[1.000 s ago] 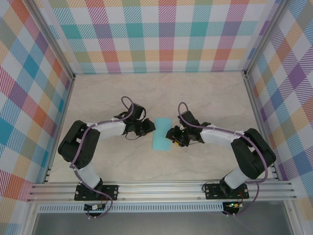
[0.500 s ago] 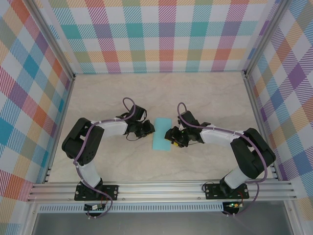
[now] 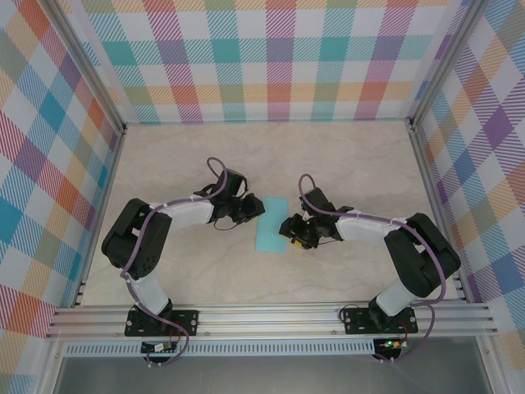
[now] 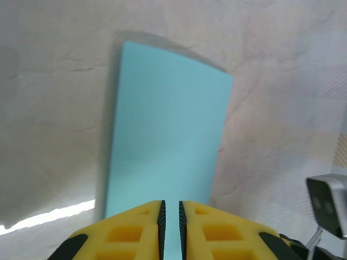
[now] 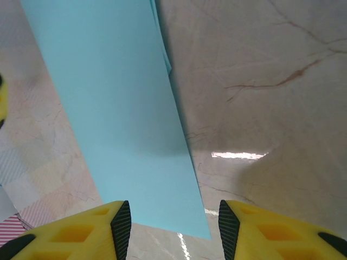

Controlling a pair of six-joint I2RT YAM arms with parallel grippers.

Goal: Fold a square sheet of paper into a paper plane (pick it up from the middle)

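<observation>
I see the sheet of paper (image 3: 271, 224) as a plain turquoise rectangle, clearly longer than wide, lying on the marbled table (image 3: 344, 164) between my two arms. In the right wrist view the sheet of paper (image 5: 114, 119) shows a second layer peeking out along one long edge. Its long axis runs from the arms' side toward the far wall, the far end leaning slightly right.

The left gripper (image 3: 256, 210) sits at the sheet's left edge near the far end. In its wrist view the left gripper (image 4: 172, 208) has jaws drawn almost together over the sheet of paper (image 4: 165, 141), with only a slit between them. I cannot tell whether they pinch it.

The right gripper (image 3: 287, 227) is at the right edge. In its wrist view the right gripper (image 5: 174, 216) has its jaws released and spread over the paper's edge.
</observation>
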